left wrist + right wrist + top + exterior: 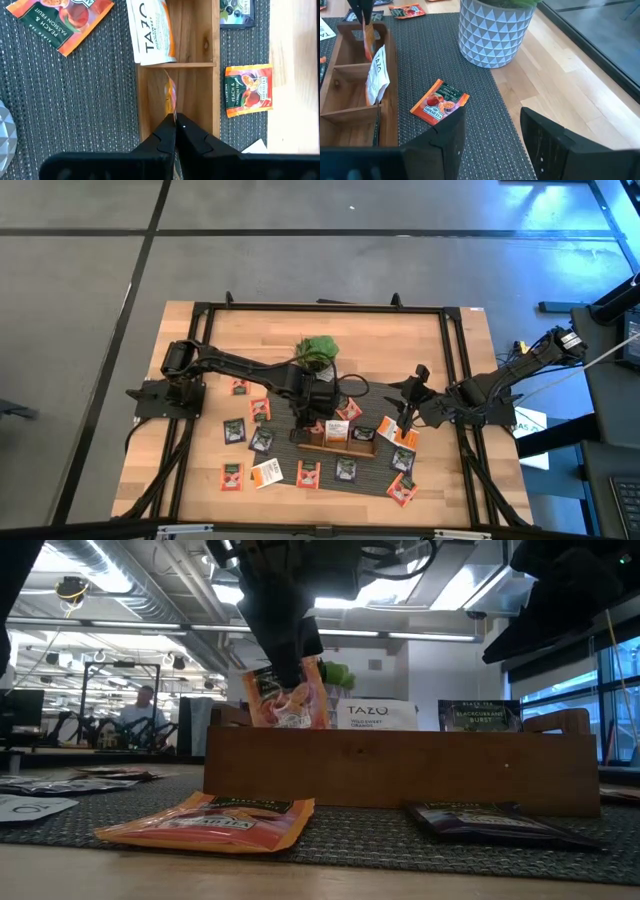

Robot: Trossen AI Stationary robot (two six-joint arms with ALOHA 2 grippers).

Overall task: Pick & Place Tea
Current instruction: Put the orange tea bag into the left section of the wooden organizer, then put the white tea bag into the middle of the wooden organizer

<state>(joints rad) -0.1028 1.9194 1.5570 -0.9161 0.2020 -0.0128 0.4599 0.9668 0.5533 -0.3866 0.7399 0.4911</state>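
I see the wooden tray (pixel 335 442) lying on the mat (pixel 340 472) near the middle of the bench (pixel 460 350), with the plant pot (pixel 318 352) behind it. The left gripper (pixel 175 118) hangs over the tray's end compartment, its jaws pinched on a sachet (pixel 170 97) standing edge-up inside. A second sachet (pixel 151 31) leans in the middle compartment. The right gripper (pixel 404 423) waits beside the tray's other end. Loose sachets (pixel 233 476) lie scattered around the tray.

Overhead, table-level, 2 wrist cameras share tray (pixel 335 446).
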